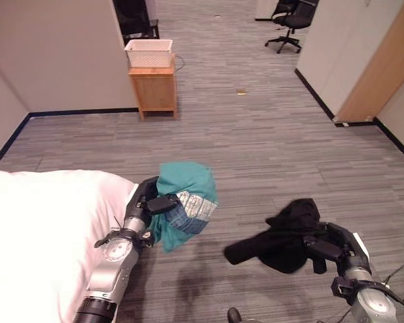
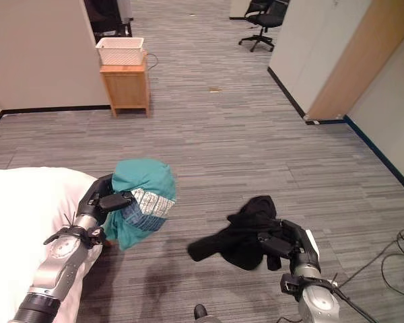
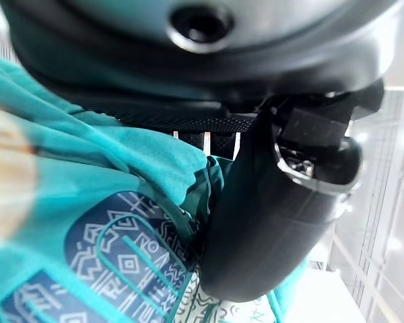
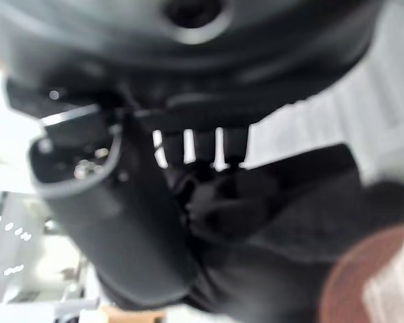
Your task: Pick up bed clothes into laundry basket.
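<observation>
My left hand [image 1: 147, 202] is shut on a teal shirt [image 1: 185, 200] with a white and blue print, held up in the air beside the white bed [image 1: 40, 229]. In the left wrist view the thumb [image 3: 269, 222] presses into the teal cloth [image 3: 101, 202]. A black garment [image 1: 283, 235] hangs bunched from my right hand [image 1: 330, 247], which is shut on it at the lower right above the carpet; the right wrist view shows the thumb [image 4: 114, 215] and fingers curled round the black cloth [image 4: 276, 222]. A white laundry basket [image 1: 149, 52] stands on a small wooden cabinet [image 1: 153, 91] far ahead by the wall.
Grey carpet [image 1: 256, 141] stretches between me and the cabinet. White walls stand left and right, with a wooden door [image 1: 377, 67] on the right. A black office chair [image 1: 289, 23] stands in the far corridor. A small scrap [image 1: 241, 92] lies on the floor.
</observation>
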### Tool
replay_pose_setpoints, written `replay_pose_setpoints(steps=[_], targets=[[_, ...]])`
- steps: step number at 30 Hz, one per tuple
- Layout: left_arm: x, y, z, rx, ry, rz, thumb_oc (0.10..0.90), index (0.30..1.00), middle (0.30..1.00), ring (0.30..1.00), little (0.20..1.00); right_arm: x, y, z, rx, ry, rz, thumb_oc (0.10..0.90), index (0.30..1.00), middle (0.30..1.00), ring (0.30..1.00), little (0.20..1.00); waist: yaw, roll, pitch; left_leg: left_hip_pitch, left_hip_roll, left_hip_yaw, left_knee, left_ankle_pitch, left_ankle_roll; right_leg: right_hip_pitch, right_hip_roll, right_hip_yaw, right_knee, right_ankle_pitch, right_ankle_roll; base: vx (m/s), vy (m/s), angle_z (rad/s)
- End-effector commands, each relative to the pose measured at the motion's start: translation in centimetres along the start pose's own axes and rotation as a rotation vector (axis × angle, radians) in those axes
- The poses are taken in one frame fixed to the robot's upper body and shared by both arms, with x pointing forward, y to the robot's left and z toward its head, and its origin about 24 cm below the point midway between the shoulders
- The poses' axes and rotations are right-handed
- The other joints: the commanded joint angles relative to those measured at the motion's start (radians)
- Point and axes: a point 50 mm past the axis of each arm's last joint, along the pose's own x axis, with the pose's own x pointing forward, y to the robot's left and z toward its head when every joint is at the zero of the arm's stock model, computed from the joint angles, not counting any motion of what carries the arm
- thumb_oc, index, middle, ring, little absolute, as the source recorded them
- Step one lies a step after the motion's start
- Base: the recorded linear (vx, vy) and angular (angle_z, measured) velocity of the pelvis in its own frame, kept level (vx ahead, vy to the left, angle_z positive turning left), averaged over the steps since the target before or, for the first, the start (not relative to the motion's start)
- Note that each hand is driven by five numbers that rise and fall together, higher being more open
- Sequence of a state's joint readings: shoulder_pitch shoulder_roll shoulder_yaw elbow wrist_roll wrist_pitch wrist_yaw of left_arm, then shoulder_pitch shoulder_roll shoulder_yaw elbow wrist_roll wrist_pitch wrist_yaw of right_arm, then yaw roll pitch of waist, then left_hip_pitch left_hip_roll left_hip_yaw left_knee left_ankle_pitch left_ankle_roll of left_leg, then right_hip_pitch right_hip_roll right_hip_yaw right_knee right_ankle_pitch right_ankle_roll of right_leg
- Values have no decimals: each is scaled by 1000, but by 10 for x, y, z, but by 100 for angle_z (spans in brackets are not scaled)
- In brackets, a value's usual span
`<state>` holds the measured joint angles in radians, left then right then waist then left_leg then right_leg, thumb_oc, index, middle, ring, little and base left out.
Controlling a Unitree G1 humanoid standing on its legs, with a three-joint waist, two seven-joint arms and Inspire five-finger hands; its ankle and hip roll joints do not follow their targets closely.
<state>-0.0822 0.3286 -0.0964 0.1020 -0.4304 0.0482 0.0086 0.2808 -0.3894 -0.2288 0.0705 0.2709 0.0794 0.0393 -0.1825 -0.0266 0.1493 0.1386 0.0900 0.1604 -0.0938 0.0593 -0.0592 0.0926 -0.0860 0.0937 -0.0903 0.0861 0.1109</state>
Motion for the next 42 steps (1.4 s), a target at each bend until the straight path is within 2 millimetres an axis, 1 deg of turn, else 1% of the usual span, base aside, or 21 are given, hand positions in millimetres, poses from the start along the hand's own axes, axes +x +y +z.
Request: replay_pose_setpoints(steps=[1, 4, 5, 6, 7, 8, 10, 11, 14, 15, 17, 19, 20, 21, 24, 27, 28, 32, 34, 38, 42], targets=[[13, 0, 47, -14, -229, -27, 400, 300, 300, 300, 300, 15, 5, 67, -45, -309, 26, 400, 300, 300, 300, 300, 71, 1, -75, 23, -35, 57, 17, -107, 50, -16, -8, -115, 77, -94, 14, -59, 14, 5], [18, -5, 52, 12, -233, -55, 400, 300, 300, 300, 300, 21, 16, 76, -56, -337, 54, 400, 300, 300, 300, 300, 66, 17, -19, 12, -20, 33, 37, -101, 61, -136, 6, -104, 338, -87, 56, -129, 20, 1], [18, -5, 52, 13, -236, -55, 400, 300, 300, 300, 300, 21, 16, 77, -55, -339, 54, 400, 300, 300, 300, 300, 66, 15, -17, 9, -21, 33, 39, -102, 62, -145, 4, -103, 353, -93, 56, -75, -49, -2], [21, -9, 54, 30, -237, -75, 400, 300, 300, 300, 300, 20, 27, 80, -42, -362, 88, 400, 300, 300, 300, 300, 54, 22, 5, -3, -8, -4, 50, -96, 57, -189, 15, -47, 439, -99, 69, -36, -109, 19], [21, -8, 56, 38, -243, -72, 400, 300, 300, 300, 300, 21, 31, 83, -43, -372, 98, 400, 300, 300, 300, 300, 60, 23, 5, -3, -2, -7, 44, -94, 50, -193, -23, -69, 415, -99, 64, -26, -106, 44], [21, -8, 56, 38, -243, -71, 400, 300, 300, 300, 300, 21, 31, 83, -43, -372, 98, 400, 300, 300, 300, 300, 58, 23, 5, -3, -2, -8, 44, -93, 50, -193, -24, -71, 415, -99, 64, -5, -143, 61], [17, -1, 57, 30, -252, -46, 400, 300, 300, 300, 300, 23, 45, 87, -26, -393, 149, 400, 300, 300, 300, 300, 98, 21, -3, -6, 28, -9, 39, -91, 13, -171, -110, -156, 265, -100, 46, 29, -273, 46], [17, -1, 57, 30, -251, -45, 400, 300, 300, 300, 300, 24, 46, 87, -26, -393, 150, 400, 300, 300, 300, 300, 92, 22, -2, -7, 30, -14, 41, -92, 12, -162, -108, -163, 252, -94, 46, 11, -438, 4], [9, 12, 53, 26, -237, -11, 400, 300, 300, 300, 300, 25, 57, 91, -38, -400, 211, 400, 300, 300, 300, 300, 116, -12, -2, -20, 81, -22, 98, -92, -24, -127, -89, -156, 188, -106, 39, 30, -387, 20], [-6, 28, 41, 21, -202, 37, 400, 300, 300, 300, 300, 23, 59, 97, -37, -427, 230, 400, 300, 300, 300, 300, 135, -16, -3, -41, 119, -35, 171, -66, -34, -82, -50, -163, 156, -126, 9, 64, -398, 36], [-16, 37, 29, 33, -154, 65, 400, 300, 300, 300, 300, 23, 54, 97, -32, -431, 223, 400, 300, 300, 300, 300, 145, -11, 19, -115, 144, -61, 323, 3, -37, -39, -23, -201, 138, -130, -26, 7, -424, 17], [-20, 41, 24, 31, -132, 78, 400, 300, 300, 300, 300, 22, 51, 98, -38, -431, 220, 400, 300, 300, 300, 300, 148, -16, 27, -161, 141, -65, 405, 19, -28, -20, -20, -212, 129, -134, -45, -17, -206, 26], [-28, 47, 12, -8, -91, 103, 400, 300, 300, 300, 300, 20, 44, 95, -67, -411, 211, 400, 300, 300, 300, 300, 170, -20, 44, -223, 60, -127, 472, 2, -21, 5, -20, -210, 110, -139, -57, 11, -127, 27], [-36, 49, 4, -32, -63, 118, 400, 300, 300, 300, 300, 19, 41, 94, -79, -403, 209, 400, 300, 300, 300, 300, 170, -25, 43, -242, 30, -139, 477, -11, -19, 9, -20, -212, 99, -137, -58, 48, -163, 31], [-58, 54, -18, -70, 13, 146, 400, 300, 300, 300, 300, 12, 30, 83, -81, -358, 199, 400, 300, 300, 300, 300, 183, -34, 39, -254, -6, -132, 409, -37, -8, 24, -5, -209, 65, -134, -61, 114, -98, 10], [-63, 51, -25, -82, 44, 127, 400, 300, 300, 300, 300, 8, 26, 71, -92, -317, 191, 400, 300, 300, 300, 300, 191, -37, 32, -235, -43, -142, 333, -64, 7, 33, 8, -201, 49, -134, -60, 125, -36, 1], [-62, 45, -27, -78, 50, 99, 400, 300, 300, 300, 300, 8, 26, 65, -98, -293, 189, 400, 300, 300, 300, 300, 187, -28, 24, -211, -65, -161, 248, -58, 12, 36, 19, -199, 44, -138, -59, 84, 3, 1], [-48, 35, -12, 0, -2, 30, 400, 300, 300, 300, 300, 5, 24, 57, -122, -269, 185, 400, 300, 300, 300, 300, 161, -16, 13, -203, -53, -91, 149, -11, 13, 38, 28, -213, 47, -152, -60, 86, 69, 3], [-39, 33, -4, 52, -32, 19, 400, 300, 300, 300, 300, 6, 23, 56, -140, -269, 178, 400, 300, 300, 300, 300, 160, -13, 16, -206, -56, -97, 110, 22, 13, 27, 39, -212, 49, -158, -61, 14, 61, 20], [-27, 33, 7, 79, -70, 22, 400, 300, 300, 300, 300, 10, 25, 53, -133, -254, 159, 400, 300, 300, 300, 300, 143, -13, 16, -206, -62, -91, 100, 10, 26, 5, 41, -217, 74, -171, -57, 30, 71, 0], [-32, 44, 5, 85, -64, 74, 400, 300, 300, 300, 300, 10, 32, 49, -88, -243, 198, 400, 300, 300, 300, 300, 153, -20, 8, -181, -78, -78, 108, -23, 43, 20, 22, -201, 87, -180, -44, 107, 78, -8]])
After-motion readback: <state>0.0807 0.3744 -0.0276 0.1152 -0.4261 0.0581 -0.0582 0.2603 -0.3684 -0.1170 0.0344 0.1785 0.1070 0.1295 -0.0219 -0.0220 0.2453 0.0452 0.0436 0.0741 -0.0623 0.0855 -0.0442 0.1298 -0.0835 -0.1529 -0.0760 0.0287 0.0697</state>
